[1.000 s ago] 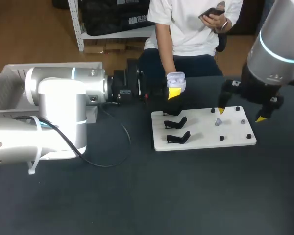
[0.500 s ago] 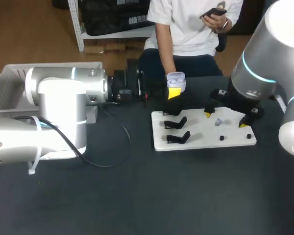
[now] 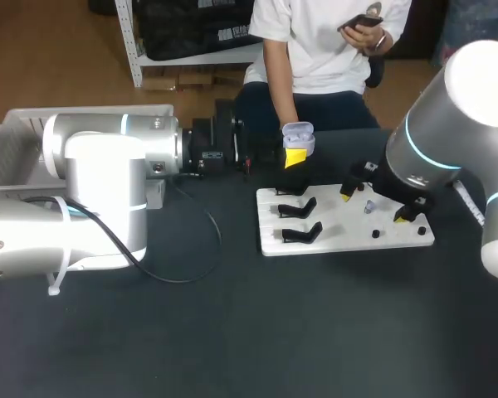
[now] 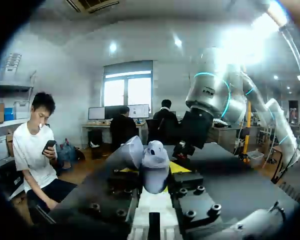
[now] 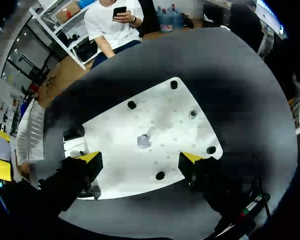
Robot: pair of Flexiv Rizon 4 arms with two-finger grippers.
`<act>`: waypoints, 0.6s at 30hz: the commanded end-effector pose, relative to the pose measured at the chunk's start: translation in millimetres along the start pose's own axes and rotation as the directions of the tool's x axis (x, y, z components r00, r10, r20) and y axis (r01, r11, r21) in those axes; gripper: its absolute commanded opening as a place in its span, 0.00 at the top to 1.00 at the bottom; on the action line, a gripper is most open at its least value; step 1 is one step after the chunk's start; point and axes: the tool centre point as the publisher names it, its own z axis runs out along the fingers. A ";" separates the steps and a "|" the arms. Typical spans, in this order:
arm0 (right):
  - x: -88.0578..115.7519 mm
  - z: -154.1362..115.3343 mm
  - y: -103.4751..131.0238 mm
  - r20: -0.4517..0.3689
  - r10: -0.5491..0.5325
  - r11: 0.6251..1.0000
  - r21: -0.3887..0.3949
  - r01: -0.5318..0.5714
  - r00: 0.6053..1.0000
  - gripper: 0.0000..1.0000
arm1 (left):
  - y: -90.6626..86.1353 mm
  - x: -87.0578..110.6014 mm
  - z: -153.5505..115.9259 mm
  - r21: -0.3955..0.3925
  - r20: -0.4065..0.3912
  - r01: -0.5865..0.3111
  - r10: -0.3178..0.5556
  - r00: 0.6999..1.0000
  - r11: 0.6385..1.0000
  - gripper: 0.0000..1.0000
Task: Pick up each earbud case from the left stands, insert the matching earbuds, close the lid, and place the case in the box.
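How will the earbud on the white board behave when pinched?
The earbud looks small and rounded, so probably light and apt to roll or skid on the smooth white board. With no flat sides showing, it may slip from the open right tool.

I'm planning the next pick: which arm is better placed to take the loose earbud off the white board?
Right. Its open hand hangs above the earbud on the white board, one finger either side; the left hand is shut on the open case.

table (image 3: pixel 232 332): dark top is stretching wide | floor (image 3: pixel 33 58): brown wood is showing behind | shelving (image 3: pixel 135 50): metal rack is standing there | window (image 4: pixel 127 92) is glowing — ceiling lights (image 4: pixel 112 48) are shining
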 end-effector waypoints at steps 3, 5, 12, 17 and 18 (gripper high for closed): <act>-0.9 10.6 1.0 0.016 0.011 1.000 -0.003 -0.010 1.000 0.08 | -1.3 1.6 -0.2 -0.006 0.008 -0.005 0.005 1.000 1.000 1.00; -1.4 11.7 -0.5 0.012 0.018 1.000 -0.003 -0.018 1.000 0.15 | -1.3 1.6 -0.2 -0.006 0.008 -0.005 0.005 1.000 1.000 1.00; -3.5 14.7 -3.3 0.003 0.034 0.999 -0.008 -0.034 0.999 0.34 | -1.3 1.6 -0.2 -0.006 0.008 -0.005 0.005 1.000 1.000 1.00; -6.1 16.7 -2.3 0.000 0.024 1.000 -0.018 -0.024 1.000 0.51 | -1.3 1.6 -0.2 -0.006 0.008 -0.005 0.005 1.000 1.000 1.00; -6.7 17.0 -2.2 0.000 0.023 1.000 -0.017 -0.023 1.000 0.52 | -1.3 1.6 -0.2 -0.006 0.008 -0.005 0.005 1.000 1.000 1.00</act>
